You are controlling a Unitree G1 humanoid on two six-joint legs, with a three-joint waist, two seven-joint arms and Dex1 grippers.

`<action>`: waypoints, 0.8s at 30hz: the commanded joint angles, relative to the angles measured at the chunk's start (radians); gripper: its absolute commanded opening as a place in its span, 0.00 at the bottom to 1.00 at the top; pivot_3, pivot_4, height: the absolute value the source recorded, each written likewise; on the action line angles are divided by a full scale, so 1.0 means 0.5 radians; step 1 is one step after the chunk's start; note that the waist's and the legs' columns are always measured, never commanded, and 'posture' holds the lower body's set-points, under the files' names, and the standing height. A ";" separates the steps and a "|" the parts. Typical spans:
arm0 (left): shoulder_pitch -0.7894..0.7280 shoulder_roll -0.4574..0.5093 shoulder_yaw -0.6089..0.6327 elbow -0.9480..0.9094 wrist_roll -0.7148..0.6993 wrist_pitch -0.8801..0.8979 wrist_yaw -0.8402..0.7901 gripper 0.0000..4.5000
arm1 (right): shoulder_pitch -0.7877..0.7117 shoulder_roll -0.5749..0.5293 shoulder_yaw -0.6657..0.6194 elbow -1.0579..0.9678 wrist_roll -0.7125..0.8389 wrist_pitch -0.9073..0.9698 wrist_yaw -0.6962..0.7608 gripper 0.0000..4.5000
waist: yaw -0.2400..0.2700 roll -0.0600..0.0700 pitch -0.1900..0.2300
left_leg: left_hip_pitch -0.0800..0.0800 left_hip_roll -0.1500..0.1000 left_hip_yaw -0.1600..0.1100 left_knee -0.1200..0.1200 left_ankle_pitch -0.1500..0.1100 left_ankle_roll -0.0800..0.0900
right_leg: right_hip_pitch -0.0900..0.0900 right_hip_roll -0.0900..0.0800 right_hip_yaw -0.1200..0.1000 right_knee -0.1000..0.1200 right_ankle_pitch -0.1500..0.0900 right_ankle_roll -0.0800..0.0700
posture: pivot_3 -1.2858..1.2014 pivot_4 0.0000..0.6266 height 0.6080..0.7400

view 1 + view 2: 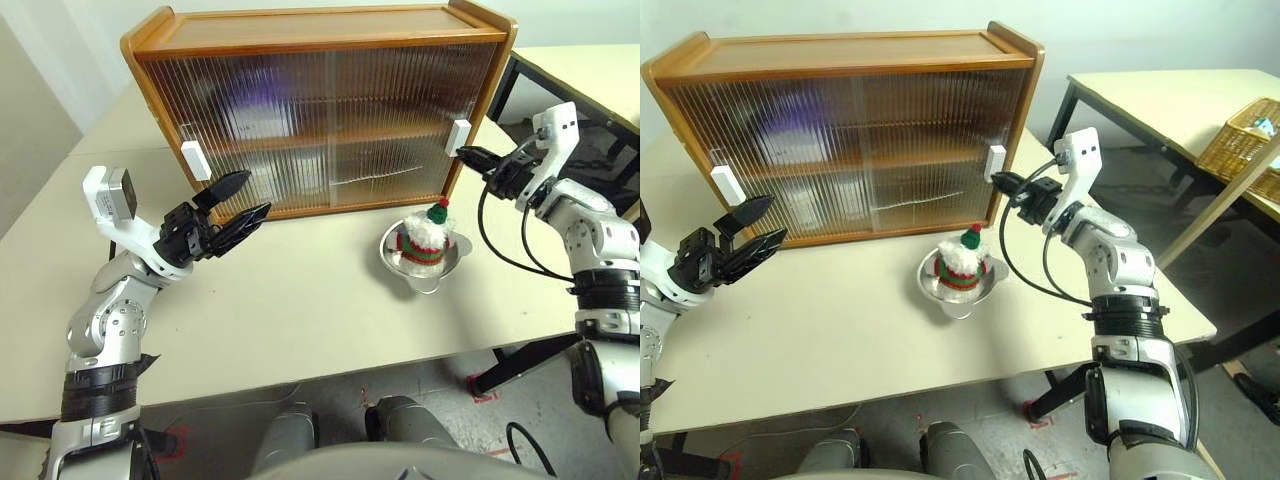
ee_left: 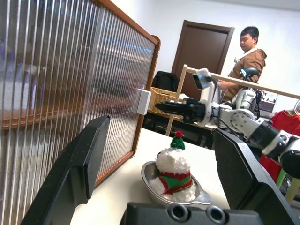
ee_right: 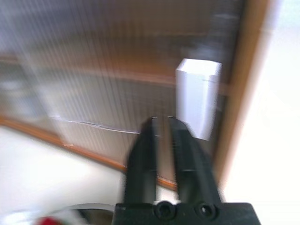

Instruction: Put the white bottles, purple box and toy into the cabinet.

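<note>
Jaws apart left (image 1: 238, 201); toy (image 1: 424, 236) fills bowl (image 1: 392, 250).

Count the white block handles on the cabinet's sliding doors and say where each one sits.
2. One handle is at the cabinet's left edge, by the left gripper; the other handle is at its right edge, by the right gripper.

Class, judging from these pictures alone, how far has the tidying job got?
Done, apparently: purplish and pale shapes blur behind the large wooden cabinet's closed ribbed doors. In hand: the shut right hand points at the small white block handle; the left hand is open, empty. Left: the fluffy white plush toy sits in the silver bowl.
</note>
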 commanded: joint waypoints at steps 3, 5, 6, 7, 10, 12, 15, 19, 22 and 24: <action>-0.027 0.019 0.016 -0.040 0.031 -0.022 -0.017 1.00 | -0.169 0.008 -0.014 0.248 -0.148 -0.175 -0.112 0.00 | 0.001 0.001 0.000 | 0.000 0.000 0.000 0.000 0.000 0.001 | 0.000 0.000 0.000 0.000 0.003 0.007 | 0.49 0.00 1.00; -0.023 0.017 0.016 -0.046 0.033 -0.025 -0.013 1.00 | -0.213 0.019 -0.019 0.308 -0.169 -0.217 -0.133 0.00 | 0.001 0.001 0.000 | 0.000 0.000 0.000 0.000 0.001 0.001 | 0.000 0.000 0.000 0.000 0.003 0.007 | 0.49 0.00 1.00; -0.020 0.016 0.016 -0.049 0.033 -0.027 -0.013 1.00 | -0.234 0.026 -0.020 0.331 -0.174 -0.231 -0.142 0.00 | 0.001 0.001 0.000 | 0.000 0.001 0.000 0.000 0.001 0.001 | 0.000 0.000 0.000 0.000 0.003 0.006 | 0.49 0.00 1.00; -0.019 0.015 0.016 -0.051 0.035 -0.029 -0.012 1.00 | -0.251 0.032 -0.018 0.349 -0.179 -0.242 -0.146 0.00 | 0.001 0.001 0.000 | 0.000 0.001 0.000 0.000 0.001 0.001 | 0.000 0.000 0.000 0.000 0.003 0.006 | 0.49 0.00 1.00; -0.025 0.014 0.016 -0.048 0.044 -0.042 -0.007 1.00 | -0.298 0.065 -0.005 0.379 -0.198 -0.253 -0.166 0.00 | 0.001 0.001 0.000 | 0.000 0.002 0.000 0.000 0.001 0.001 | 0.000 0.000 0.000 0.000 0.003 0.005 | 0.49 0.00 1.00; -0.031 0.012 0.016 -0.045 0.051 -0.056 -0.001 1.00 | -0.308 0.094 0.007 0.354 -0.198 -0.222 -0.164 0.00 | 0.001 0.001 0.000 | -0.001 0.003 0.000 0.000 0.001 0.001 | -0.001 0.000 0.000 0.000 0.003 0.005 | 0.49 0.00 1.00; -0.033 0.010 0.014 -0.043 0.055 -0.070 0.004 1.00 | -0.306 0.137 0.040 0.263 -0.184 -0.132 -0.144 0.00 | 0.002 0.001 0.000 | -0.001 0.003 0.000 0.000 0.001 0.001 | -0.001 0.000 0.000 0.000 0.003 0.003 | 0.49 0.00 1.00; -0.026 0.010 0.014 -0.049 0.053 -0.076 0.011 1.00 | -0.288 0.181 0.075 0.115 -0.162 0.042 -0.121 0.00 | -0.002 0.001 0.000 | -0.002 0.004 0.000 0.000 0.000 0.001 | -0.003 0.000 0.000 0.000 0.004 0.001 | 0.50 0.00 1.00; -0.024 0.007 0.013 -0.054 0.054 -0.083 0.020 1.00 | -0.273 0.233 0.120 -0.026 -0.148 0.225 -0.131 0.00 | -0.004 0.001 0.000 | -0.002 0.005 0.000 0.000 0.000 0.001 | -0.003 0.001 0.000 0.000 0.004 0.000 | 0.50 0.00 1.00; -0.028 0.008 0.013 -0.054 0.054 -0.085 0.028 1.00 | -0.282 0.267 0.131 -0.075 -0.139 0.315 -0.138 0.00 | -0.006 0.001 0.000 | -0.002 0.006 0.001 -0.001 0.000 0.001 | -0.003 0.002 0.000 0.000 0.002 -0.002 | 0.50 0.00 1.00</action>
